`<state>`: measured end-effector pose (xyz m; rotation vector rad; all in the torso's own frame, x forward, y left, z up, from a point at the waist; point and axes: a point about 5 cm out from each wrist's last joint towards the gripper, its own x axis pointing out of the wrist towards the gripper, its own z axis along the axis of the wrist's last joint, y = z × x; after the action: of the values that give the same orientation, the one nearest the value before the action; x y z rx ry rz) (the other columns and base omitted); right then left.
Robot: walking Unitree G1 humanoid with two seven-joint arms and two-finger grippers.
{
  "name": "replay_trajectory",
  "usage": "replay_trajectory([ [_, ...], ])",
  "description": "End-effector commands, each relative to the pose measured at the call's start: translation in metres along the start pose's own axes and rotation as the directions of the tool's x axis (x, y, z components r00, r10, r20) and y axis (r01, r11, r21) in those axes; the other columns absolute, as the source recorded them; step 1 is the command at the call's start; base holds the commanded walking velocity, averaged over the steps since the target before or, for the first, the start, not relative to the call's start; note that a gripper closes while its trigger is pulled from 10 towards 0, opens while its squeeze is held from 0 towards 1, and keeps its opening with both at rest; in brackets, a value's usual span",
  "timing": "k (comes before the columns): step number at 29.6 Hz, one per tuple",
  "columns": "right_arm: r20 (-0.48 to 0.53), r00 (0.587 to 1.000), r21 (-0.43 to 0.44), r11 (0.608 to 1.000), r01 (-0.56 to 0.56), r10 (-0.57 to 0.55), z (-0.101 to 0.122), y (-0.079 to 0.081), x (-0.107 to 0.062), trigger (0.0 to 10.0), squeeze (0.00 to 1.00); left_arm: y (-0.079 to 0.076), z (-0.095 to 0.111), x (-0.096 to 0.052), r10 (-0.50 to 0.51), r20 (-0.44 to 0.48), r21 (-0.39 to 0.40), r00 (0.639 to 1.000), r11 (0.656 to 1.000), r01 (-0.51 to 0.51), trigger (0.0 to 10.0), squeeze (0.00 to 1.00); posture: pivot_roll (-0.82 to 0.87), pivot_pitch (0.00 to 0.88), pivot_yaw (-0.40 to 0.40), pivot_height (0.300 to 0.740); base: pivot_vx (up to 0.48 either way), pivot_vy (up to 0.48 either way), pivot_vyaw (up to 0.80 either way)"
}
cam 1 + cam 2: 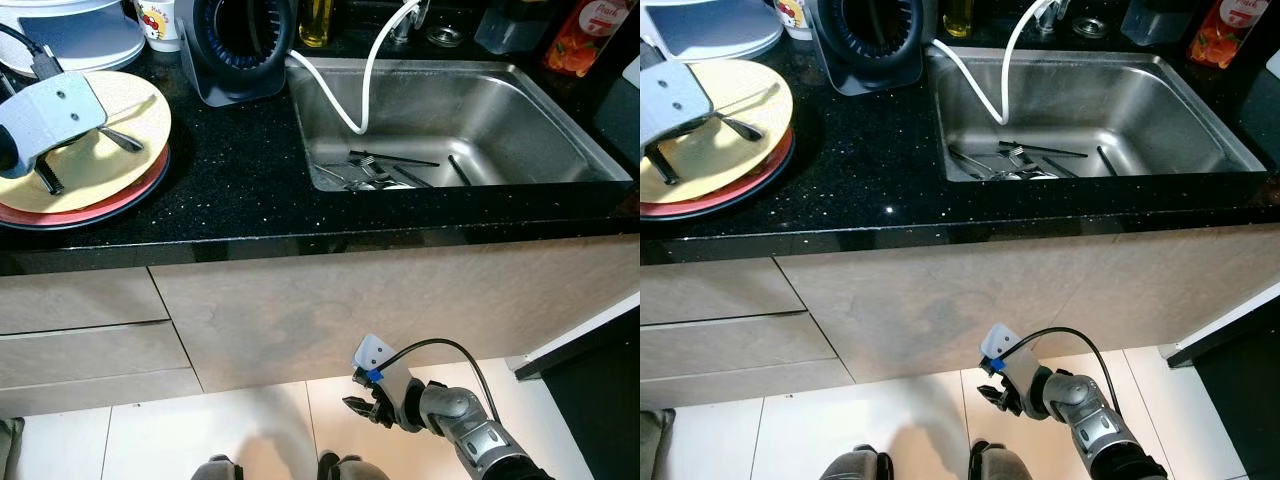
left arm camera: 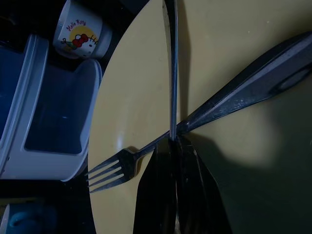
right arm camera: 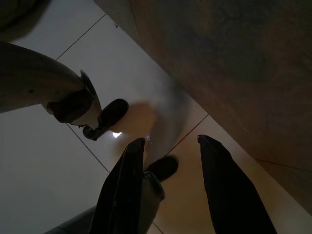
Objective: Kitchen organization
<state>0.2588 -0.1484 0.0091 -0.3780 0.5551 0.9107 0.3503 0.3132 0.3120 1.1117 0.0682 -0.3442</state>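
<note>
Yellow plate point(image 2: 146, 73), fork point(image 2: 109, 170) under left gripper point(image 2: 175, 146)

One yellow plate point(image 1: 120, 110) tops a stack on the black worktop point(image 1: 240, 190), carrying one fork point(image 2: 114, 168) and one other utensil handle point(image 2: 243, 95). One mug point(image 2: 80, 31) stands beside it. One steel sink point(image 1: 560, 130) holds several utensils point(image 1: 385, 170), too tangled to count.

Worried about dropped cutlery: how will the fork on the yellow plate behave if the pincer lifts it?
The fork looks like polished metal, so probably stiff but slippery. Its thin handle leaves little to grip, so it may pivot. Lying on the smooth yellow plate, it would likely slide if nudged.
</note>
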Motion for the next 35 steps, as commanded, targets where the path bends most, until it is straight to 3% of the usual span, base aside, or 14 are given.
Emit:
replay_trajectory([
  [1, -0.023, 1.000, 0.014, 1.000, 0.016, -0.015, -0.007, -0.002, -0.004, 10.0, 0.00, -0.024, -0.017, 0.008, -0.105, -0.078, -0.027, 0.991, 0.994, 0.103, 0.0, 0.00, 0.05, 0.193, -0.054, 0.740, 0.000, 0.000, 0.00],
  [6, -0.021, 1.000, 0.016, 1.000, 0.022, -0.022, -0.006, -0.003, -0.003, 10.0, 0.00, -0.019, -0.014, 0.006, -0.085, -0.047, -0.048, 0.995, 0.995, 0.082, 0.0, 0.00, 0.05, 0.190, -0.054, 0.740, 0.000, 0.000, 0.00],
  [11, -0.016, 1.000, 0.019, 0.999, 0.027, -0.027, -0.005, -0.004, -0.002, 10.0, 0.00, -0.003, 0.012, 0.002, -0.040, 0.133, -0.139, 0.990, 0.989, 0.059, 0.0, 0.00, 0.06, 0.185, -0.050, 0.740, 0.000, 0.000, 0.00],
  [13, 0.005, 0.999, 0.029, 0.999, 0.033, -0.033, -0.002, -0.005, -0.002, 10.0, 0.00, 0.005, 0.030, -0.002, -0.018, 0.261, -0.205, 0.965, 0.976, 0.074, 0.0, 0.00, 0.06, 0.183, -0.048, 0.740, 0.000, 0.000, 0.00],
  [16, 0.093, 0.994, 0.096, 0.994, 0.051, -0.060, 0.010, -0.010, -0.002, 10.0, 0.00, 0.013, 0.058, -0.010, -0.004, 0.442, -0.272, 0.897, 0.952, 0.139, 0.0, 0.00, 0.07, 0.179, -0.041, 0.740, 0.000, 0.000, 0.00],
  [18, 0.115, 0.991, 0.112, 0.992, 0.054, -0.067, 0.013, -0.011, -0.002, 10.0, 0.00, 0.013, 0.062, -0.011, -0.007, 0.466, -0.274, 0.885, 0.950, 0.151, 0.0, 0.00, 0.07, 0.179, -0.041, 0.740, 0.000, 0.000, 0.00],
  [22, 0.222, 0.971, 0.186, 0.981, 0.052, -0.093, 0.023, -0.019, -0.009, 10.0, 0.00, 0.015, 0.085, -0.019, -0.018, 0.573, -0.278, 0.819, 0.936, 0.215, 0.0, 0.00, 0.07, 0.173, -0.035, 0.740, 0.000, 0.000, 0.00],
  [26, 0.259, 0.964, 0.183, 0.983, 0.008, -0.056, 0.026, -0.018, -0.013, 10.0, 0.00, 0.014, 0.090, -0.021, -0.027, 0.605, -0.280, 0.796, 0.928, 0.244, 0.0, 0.00, 0.07, 0.171, -0.033, 0.740, 0.000, 0.000, 0.00],
  [30, 0.449, 0.883, 0.188, 0.951, -0.245, 0.139, 0.042, -0.003, -0.031, 10.0, 0.00, 0.005, 0.103, -0.031, -0.050, 0.709, -0.307, 0.703, 0.876, 0.371, 0.0, 0.00, 0.08, 0.159, -0.033, 0.740, 0.000, 0.000, 0.00],
  [32, 0.511, 0.838, 0.179, 0.929, -0.323, 0.193, 0.049, 0.002, -0.037, 10.0, 0.00, 0.000, 0.106, -0.033, -0.054, 0.734, -0.316, 0.677, 0.855, 0.411, 0.0, 0.00, 0.08, 0.154, -0.034, 0.740, 0.000, 0.000, 0.00],
  [33, 0.511, 0.838, 0.179, 0.929, -0.323, 0.193, 0.049, 0.002, -0.037, 10.0, 0.00, 0.000, 0.106, -0.033, -0.054, 0.734, -0.316, 0.677, 0.855, 0.411, 0.0, 0.00, 0.08, 0.154, -0.034, 0.740, 0.000, 0.000, 0.00],
  [34, 0.588, 0.776, 0.169, 0.905, -0.392, 0.226, 0.059, 0.004, -0.045, 10.0, 0.00, -0.006, 0.109, -0.033, -0.058, 0.761, -0.326, 0.646, 0.827, 0.458, 0.0, 0.00, 0.08, 0.148, -0.033, 0.740, 0.000, 0.000, 0.00],
  [35, 0.588, 0.776, 0.169, 0.905, -0.392, 0.226, 0.059, 0.004, -0.045, 10.0, 0.00, -0.006, 0.109, -0.033, -0.058, 0.761, -0.326, 0.646, 0.827, 0.458, 0.0, 0.00, 0.08, 0.148, -0.033, 0.740, 0.000, 0.000, 0.00],
])
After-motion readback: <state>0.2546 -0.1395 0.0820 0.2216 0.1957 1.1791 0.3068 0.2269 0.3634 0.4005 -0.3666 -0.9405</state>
